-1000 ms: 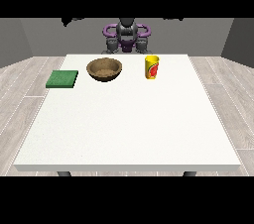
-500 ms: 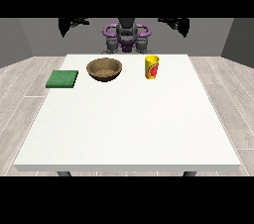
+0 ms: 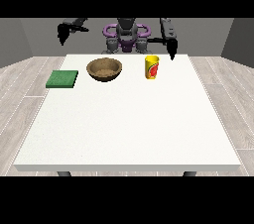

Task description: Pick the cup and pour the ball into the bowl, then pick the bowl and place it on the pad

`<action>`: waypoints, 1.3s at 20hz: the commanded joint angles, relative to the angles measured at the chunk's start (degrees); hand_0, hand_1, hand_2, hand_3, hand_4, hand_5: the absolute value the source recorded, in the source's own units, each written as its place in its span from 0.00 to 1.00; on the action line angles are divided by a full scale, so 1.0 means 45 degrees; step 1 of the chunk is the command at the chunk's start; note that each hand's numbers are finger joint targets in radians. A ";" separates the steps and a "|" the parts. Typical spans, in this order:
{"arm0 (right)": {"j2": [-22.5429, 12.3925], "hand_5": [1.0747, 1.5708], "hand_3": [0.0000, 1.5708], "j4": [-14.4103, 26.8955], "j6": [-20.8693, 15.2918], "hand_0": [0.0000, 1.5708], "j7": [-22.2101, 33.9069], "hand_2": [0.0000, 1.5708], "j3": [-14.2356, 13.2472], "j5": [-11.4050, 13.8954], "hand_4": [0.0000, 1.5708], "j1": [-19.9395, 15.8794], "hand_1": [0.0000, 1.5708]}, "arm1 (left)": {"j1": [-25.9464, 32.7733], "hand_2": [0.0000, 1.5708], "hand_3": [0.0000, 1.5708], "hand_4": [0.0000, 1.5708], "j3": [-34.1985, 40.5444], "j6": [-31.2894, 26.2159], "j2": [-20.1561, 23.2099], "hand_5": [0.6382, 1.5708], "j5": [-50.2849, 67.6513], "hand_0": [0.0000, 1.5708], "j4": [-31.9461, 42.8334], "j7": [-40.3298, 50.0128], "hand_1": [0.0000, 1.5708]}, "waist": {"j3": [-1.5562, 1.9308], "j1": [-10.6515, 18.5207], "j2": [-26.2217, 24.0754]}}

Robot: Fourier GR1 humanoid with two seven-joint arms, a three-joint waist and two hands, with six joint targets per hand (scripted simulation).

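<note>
**Both hands up, cup untouched**

Yellow cup [image 3: 152, 67] upright on white counter [image 3: 129, 124], far edge, w/ brown bowl [image 3: 104, 69] near it toward view's left and green pad [image 3: 62, 79] beyond bowl. Hand at view's right [image 3: 172, 49] hangs just beside cup, apart from it; hand at view's left [image 3: 63, 33] raised. Finger state: can't tell for either.

Grey torso [image 3: 126, 34], purple rings, black hands [image 3: 171, 48]

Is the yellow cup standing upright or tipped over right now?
Upright. The yellow cup stands on its base on the table, open rim facing up, beside the bowl. No hand touches it.
</note>
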 commanded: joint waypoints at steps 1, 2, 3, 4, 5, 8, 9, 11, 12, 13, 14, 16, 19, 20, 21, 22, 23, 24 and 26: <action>-0.0483 1.00 0.00 0.0090 0.0756 0.00 -0.0113 0.00 -0.0225 -0.0326 0.00 0.0049 0.00 | -0.0440 0.00 0.00 0.00 0.0270 0.0489 -0.0283 0.94 -0.0356 0.00 0.2091 -0.1910 0.00 | -0.0002 -0.0529 0.0372; -0.0354 1.00 0.00 -0.0154 0.0720 0.00 -0.0665 0.00 -0.0092 -0.0254 0.00 -0.0411 0.00 | -0.0428 0.00 0.00 0.00 0.0000 0.1197 -0.0792 0.95 -0.0847 0.00 0.2316 -0.3145 0.00 | -0.0007 -0.0873 0.1277; 0.0050 1.00 0.00 0.0252 0.0318 0.00 -0.0354 0.00 -0.0013 -0.0115 0.00 -0.0124 0.00 | -0.0930 0.00 0.00 0.00 0.0302 0.0500 -0.0367 0.95 -0.0377 0.00 0.3207 -0.2878 0.00 | -0.0002 -0.0452 0.0662; -0.0597 1.00 0.00 0.0587 0.0955 0.00 -0.0445 0.00 -0.0487 -0.0504 0.00 -0.0323 0.00 | -0.1214 0.00 0.00 0.00 0.0328 0.0644 -0.0257 0.96 -0.0532 0.00 0.3647 -0.3088 0.00 | 0.0000 -0.0492 0.0647; -0.0393 1.00 0.00 0.0144 0.0641 0.00 -0.0183 0.00 -0.0226 -0.0301 0.00 -0.0386 0.00 | -0.1434 0.00 0.00 0.00 0.0536 0.0869 -0.0325 0.94 -0.0532 0.00 0.4362 -0.3548 0.00 | -0.0003 -0.0649 0.0830; -0.0425 1.00 0.00 0.1015 0.0965 0.00 -0.1364 0.00 -0.0544 -0.0246 0.00 -0.0251 0.00 | -0.1556 0.00 0.00 0.00 0.0505 0.0862 -0.0340 0.94 -0.0688 0.00 0.5382 -0.4750 0.00 | -0.0001 -0.0566 0.1133; -0.0302 1.00 0.00 0.1041 0.0902 0.00 -0.1289 0.00 -0.0277 0.0068 0.00 -0.0104 0.00 | -0.2104 0.00 0.00 0.00 0.0814 0.0961 0.0054 0.94 -0.0569 0.00 0.5942 -0.4485 0.00 | -0.0001 -0.0492 0.0827; -0.0217 1.00 0.00 0.1759 0.0808 0.00 -0.2034 0.00 -0.0433 0.0166 0.00 -0.0563 0.00 | -0.2476 0.00 0.00 0.00 0.0804 0.0877 0.0060 0.94 -0.0548 0.00 0.6521 -0.4963 0.00 | 0.0000 -0.0312 0.1198; -0.0170 1.00 0.00 0.1992 0.0488 0.00 -0.1839 0.00 -0.0470 0.0214 0.00 -0.0959 0.00 | -0.2564 0.00 0.00 0.00 0.0589 0.0993 -0.0181 0.95 -0.0700 0.00 0.6764 -0.5099 0.00 | 0.0000 -0.0175 0.1276; -0.0065 1.00 0.00 0.1175 0.0835 0.00 -0.2085 0.00 -0.0061 0.0384 0.00 -0.0338 0.00 | -0.2931 0.00 0.00 0.00 0.1228 0.1023 0.0148 0.95 -0.0369 0.00 0.7496 -0.5652 0.00 | -0.0004 -0.0788 0.1590; -0.0218 1.00 0.00 0.2175 0.0971 0.00 -0.2700 0.00 -0.0431 0.0333 0.00 -0.0525 0.00 | -0.3258 0.00 0.00 0.00 0.0956 0.1011 0.0160 0.95 -0.0482 0.00 0.7357 -0.5102 0.00 | 0.0001 -0.0597 0.1526; -0.0821 1.00 0.00 0.2974 0.1222 0.00 -0.2513 0.00 -0.0917 0.0019 0.00 -0.1241 0.00 | -0.3454 0.00 0.00 0.00 0.0737 0.1471 -0.0277 0.95 -0.0666 0.00 0.7659 -0.5385 0.00 | 0.0002 -0.0371 0.1576; -0.0277 1.00 0.00 0.2075 0.1002 0.00 -0.2325 0.00 -0.0264 0.0329 0.00 -0.0783 0.00 | -0.3812 0.00 0.00 0.00 0.1273 0.1322 0.0095 0.95 -0.0382 0.00 0.8953 -0.6541 0.00 | -0.0005 -0.0831 0.1710; -0.0334 1.00 0.00 0.1439 0.0946 0.00 -0.2226 0.00 -0.0326 0.0178 0.00 -0.0911 0.00 | -0.3726 0.00 0.00 0.00 0.1540 0.1394 0.0197 0.95 -0.0315 0.00 0.9386 -0.7186 0.00 | -0.0009 -0.1118 0.2162; -0.0567 1.00 0.00 0.1853 0.1180 0.00 -0.1519 0.00 -0.0465 0.0013 0.00 -0.0450 0.00 | -0.3666 0.00 0.00 0.00 0.1164 0.1635 0.0021 0.95 -0.0463 0.00 0.9316 -0.5961 0.00 | -0.0002 -0.0852 0.0840; -0.0736 1.00 0.00 0.2414 0.1474 0.00 -0.2154 0.00 -0.0639 0.0013 0.00 -0.0628 0.00 | -0.3853 0.00 0.00 0.00 0.1268 0.1471 0.0179 0.99 -0.0364 0.00 0.9591 -0.6503 0.00 | -0.0001 -0.0740 0.1258; -0.0245 1.00 0.00 0.1660 0.0926 0.00 -0.2040 0.00 -0.0336 0.0153 0.00 -0.0730 0.00 | -0.4255 0.00 0.00 0.49 0.1709 0.1423 0.0572 0.73 -0.0134 0.00 0.9845 -0.7082 0.00 | -0.0006 -0.0972 0.1724; -0.0584 1.00 0.00 0.1874 0.0681 0.00 -0.1278 0.00 -0.0453 0.0151 0.00 -0.1531 0.00 | -0.4159 0.70 0.57 0.93 0.0518 0.3453 0.0099 0.15 -0.1765 0.65 0.9294 -0.6248 0.65 | 0.0000 -0.1125 0.1627; -0.0913 1.00 0.00 0.1918 0.1619 0.00 -0.2044 0.00 -0.0724 -0.0317 0.00 -0.1046 0.00 | -0.3406 1.00 1.00 0.89 0.0713 0.4664 0.0073 0.68 -0.2100 0.82 0.9378 -0.7566 0.82 | -0.0001 -0.1549 0.1967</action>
